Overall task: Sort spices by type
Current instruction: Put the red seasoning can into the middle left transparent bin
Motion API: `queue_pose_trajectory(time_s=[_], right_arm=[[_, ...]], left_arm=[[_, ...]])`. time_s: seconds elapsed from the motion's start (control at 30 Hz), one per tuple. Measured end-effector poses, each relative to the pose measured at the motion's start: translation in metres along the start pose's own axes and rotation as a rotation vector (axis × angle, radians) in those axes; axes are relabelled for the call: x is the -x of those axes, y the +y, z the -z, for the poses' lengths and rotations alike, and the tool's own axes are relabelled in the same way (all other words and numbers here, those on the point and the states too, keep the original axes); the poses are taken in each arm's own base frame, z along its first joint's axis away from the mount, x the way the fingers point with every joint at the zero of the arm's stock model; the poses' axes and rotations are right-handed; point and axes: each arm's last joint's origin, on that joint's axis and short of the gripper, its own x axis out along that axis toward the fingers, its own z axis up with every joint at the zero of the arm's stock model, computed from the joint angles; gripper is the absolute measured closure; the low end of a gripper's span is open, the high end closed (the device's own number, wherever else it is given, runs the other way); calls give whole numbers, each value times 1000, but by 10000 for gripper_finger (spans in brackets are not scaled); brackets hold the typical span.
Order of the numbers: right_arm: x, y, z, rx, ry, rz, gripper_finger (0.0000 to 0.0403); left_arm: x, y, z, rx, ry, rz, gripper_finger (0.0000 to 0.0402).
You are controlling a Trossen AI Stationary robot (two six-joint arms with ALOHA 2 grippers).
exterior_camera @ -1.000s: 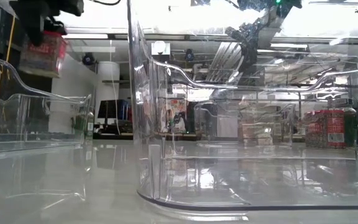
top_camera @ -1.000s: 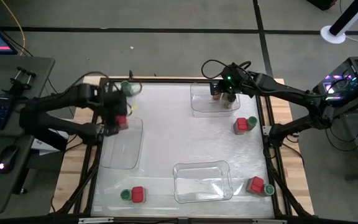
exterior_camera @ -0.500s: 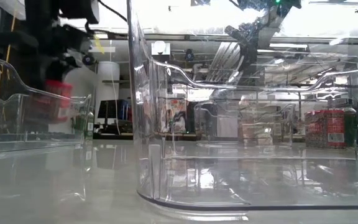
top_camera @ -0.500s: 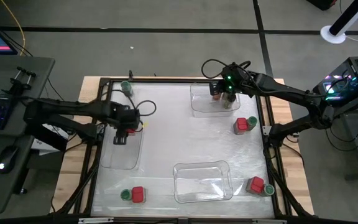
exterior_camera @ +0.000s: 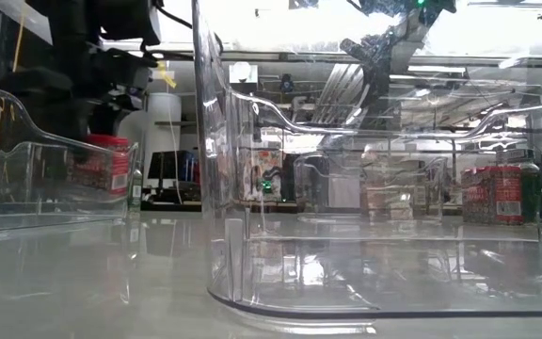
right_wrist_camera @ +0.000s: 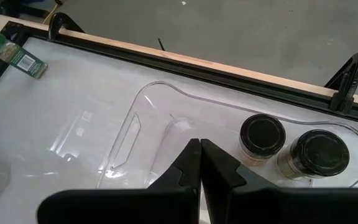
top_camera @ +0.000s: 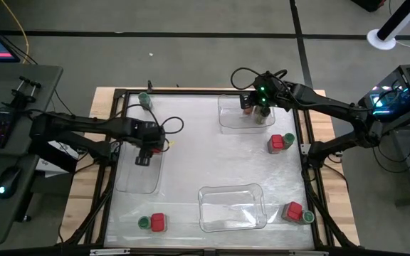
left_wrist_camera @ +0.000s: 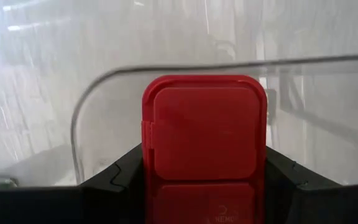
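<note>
Two dark-lidded brownish jars (right_wrist_camera: 263, 137) sit in the far clear plastic tray (top_camera: 228, 121) beneath the right gripper (right_wrist_camera: 199, 163), jaws closed and empty. The left gripper (top_camera: 142, 158) clamps a red square-topped spice box (left_wrist_camera: 204, 132) low inside the left clear tray (top_camera: 137, 185). Several red and green-lidded containers remain loose on the table.

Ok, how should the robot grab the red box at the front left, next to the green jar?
Come straight down and pinch the front red box by its flat near and far sides. The green-lidded jar crowds the side toward the table's left edge, so those two faces look freest. The left gripper is shut on a second red box in its tray.
</note>
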Motion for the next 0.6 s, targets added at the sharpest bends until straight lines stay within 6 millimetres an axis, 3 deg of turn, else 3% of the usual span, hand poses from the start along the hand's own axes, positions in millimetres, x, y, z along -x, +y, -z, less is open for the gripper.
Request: queue_pose_trajectory(time_s=[0.13,0.37,0.6], right_arm=[[0,0,0,0,0,0,402],[0,0,0,-2,0,-1,402],[0,0,0,-2,1,-1,402]], left_arm=[[0,2,0,-22,-5,-3,214],[-2,12,2,29,2,-30,110],[0,17,4,55,21,-41,103]])
